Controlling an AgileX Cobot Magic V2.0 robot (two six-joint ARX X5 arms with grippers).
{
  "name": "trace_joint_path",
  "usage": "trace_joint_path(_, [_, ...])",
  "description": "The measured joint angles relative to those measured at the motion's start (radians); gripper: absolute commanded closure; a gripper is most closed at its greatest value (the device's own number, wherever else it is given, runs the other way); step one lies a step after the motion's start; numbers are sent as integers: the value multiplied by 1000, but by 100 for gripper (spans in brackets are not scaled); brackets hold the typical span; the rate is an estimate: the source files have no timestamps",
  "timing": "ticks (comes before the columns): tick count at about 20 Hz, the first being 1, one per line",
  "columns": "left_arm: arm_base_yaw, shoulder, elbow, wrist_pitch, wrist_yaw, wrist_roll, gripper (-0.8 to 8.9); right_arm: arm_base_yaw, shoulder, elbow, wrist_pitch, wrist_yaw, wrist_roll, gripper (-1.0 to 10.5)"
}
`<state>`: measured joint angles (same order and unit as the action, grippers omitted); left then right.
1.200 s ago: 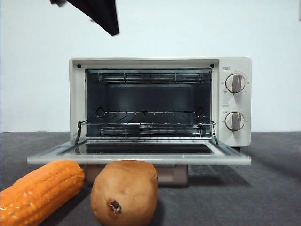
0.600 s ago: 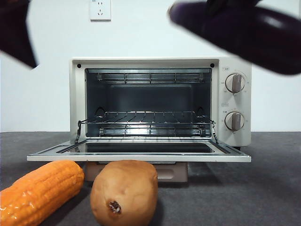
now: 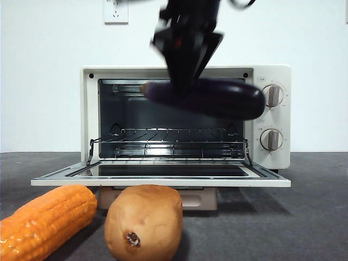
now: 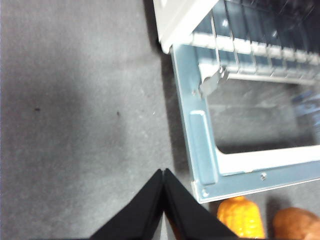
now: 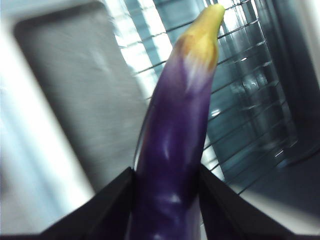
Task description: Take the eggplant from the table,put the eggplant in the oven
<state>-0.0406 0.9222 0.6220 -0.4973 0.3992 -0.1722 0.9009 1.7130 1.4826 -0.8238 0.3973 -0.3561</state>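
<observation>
While airborne, eggplant (image 5: 175, 150) between right fingers (image 5: 112, 205)

Right hand (image 5: 167, 200) reaches down from above, its 2 jaws apparently clamped; left hand (image 4: 163, 172) has jaws together.

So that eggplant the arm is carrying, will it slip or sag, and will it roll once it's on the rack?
The eggplant looks stiff: it juts level from the right gripper without drooping. Its glossy skin probably makes it slippery, though the jaws clamp both sides. Being round and long, it may roll on the oven rack's wires.
</observation>
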Motion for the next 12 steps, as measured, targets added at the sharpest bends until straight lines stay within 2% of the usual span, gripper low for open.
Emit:
trace_joint_path(4, [14, 0, 0, 2, 41, -2, 810, 2, 112, 11, 164, 201, -132, 817])
trace_joint_path(9, [14, 0, 0, 9, 70, -3, 810, -2, 164, 14, 388, 236, -253, 817])
trace_joint_path(12, [14, 0, 0, 9, 71, -3, 810, -4, 202, 14, 432, 265, -310, 816])
